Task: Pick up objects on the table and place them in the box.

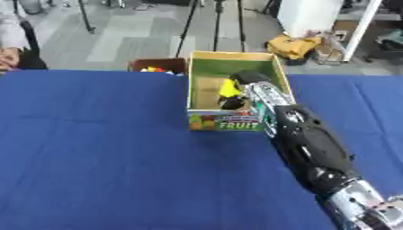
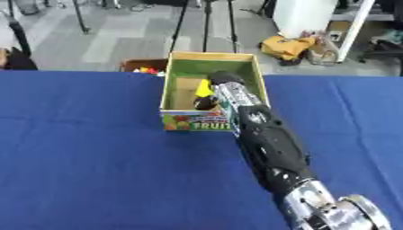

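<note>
An open cardboard box with a green inside and a fruit label on its front stands at the far middle of the blue table. My right arm reaches in from the lower right, and my right hand is inside the box. A yellow object shows right beside the hand's fingers, low in the box. The hand hides how the fingers stand round it. My left hand shows in neither view.
A smaller brown box with colourful items sits just behind the table's far edge, left of the fruit box. A person's hand shows at the far left edge. Tripod legs and clutter stand on the floor beyond.
</note>
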